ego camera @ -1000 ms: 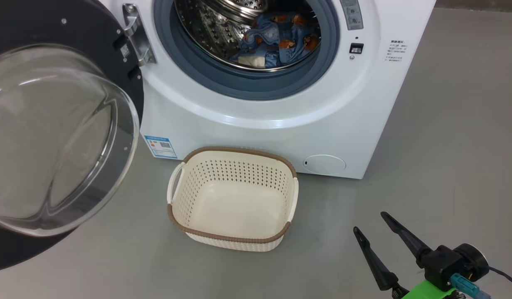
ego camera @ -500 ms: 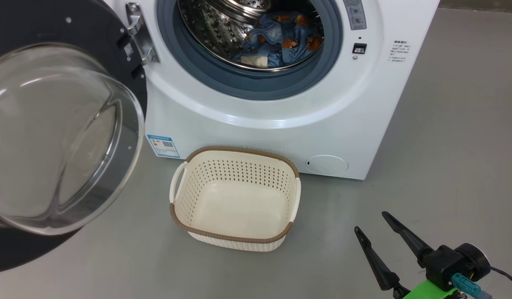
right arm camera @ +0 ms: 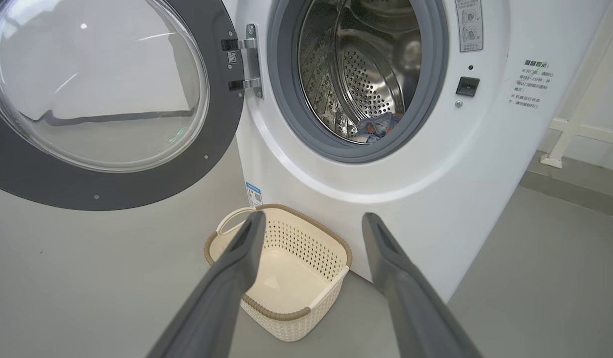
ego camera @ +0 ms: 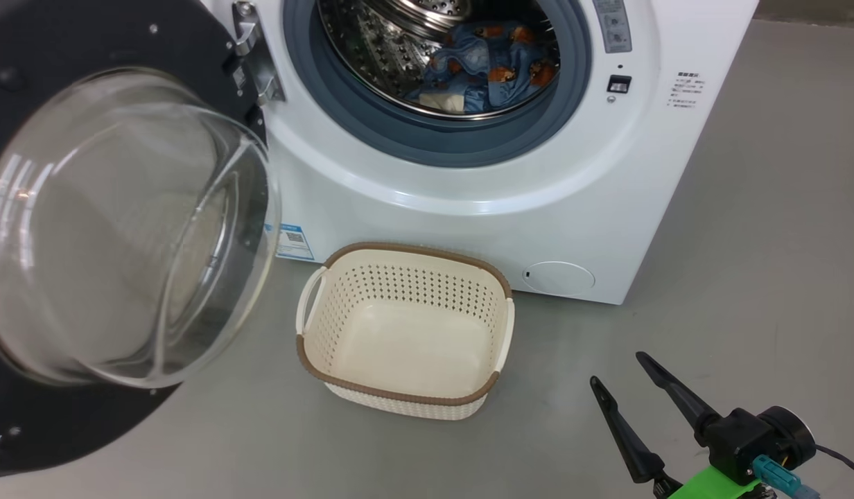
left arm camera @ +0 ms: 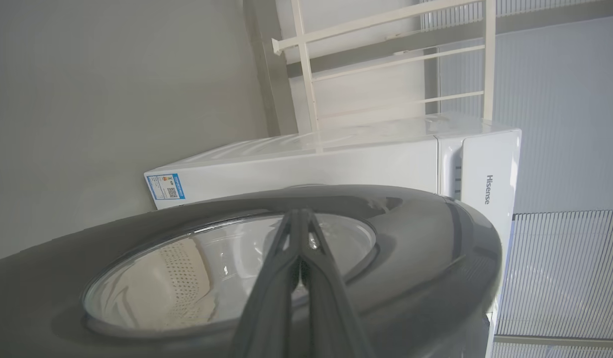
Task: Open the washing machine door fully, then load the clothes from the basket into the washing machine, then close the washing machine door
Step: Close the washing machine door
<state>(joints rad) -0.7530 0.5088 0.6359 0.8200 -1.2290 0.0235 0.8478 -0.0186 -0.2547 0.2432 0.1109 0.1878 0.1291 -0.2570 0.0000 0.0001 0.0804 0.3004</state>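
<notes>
1. The washing machine (ego camera: 468,201) stands in front of me on the grey floor (ego camera: 746,277). Its mouth is uncovered, so the grey seal (ego camera: 427,149) and steel drum (ego camera: 371,48) are in plain sight.
2. The washing machine door (ego camera: 122,229) hangs on its hinge (ego camera: 257,66) at my left, swung out from the front with the glass bowl bulging toward me. I judge it rigid and fairly heavy, free to turn only about that hinge. The glossy black rim looks slippery, so pinching it seems a poor bet. I would rather push flat on the outer rim at the edge far from the hinge, where leverage is best, and keep off the glass.
3. The basket (ego camera: 416,247) sits on the floor just in front of the machine, below the opening, with nothing in it. I take it for light and stiff, easy to knock aside.
4. The clothes (ego camera: 489,66) lie low in the drum, the light blue one on top and a bit of cream beneath. They are soft and limp, and I see none draped over the seal.
5. My right gripper (ego camera: 617,369) hovers low at my right, well apart from the basket, fingers spread wide with nothing between them.
6. My left gripper (left arm camera: 299,219) has its fingers pressed together, gripping nothing. They lie along the door's outer face, tips over the glass, and I cannot tell whether they touch it.
</notes>
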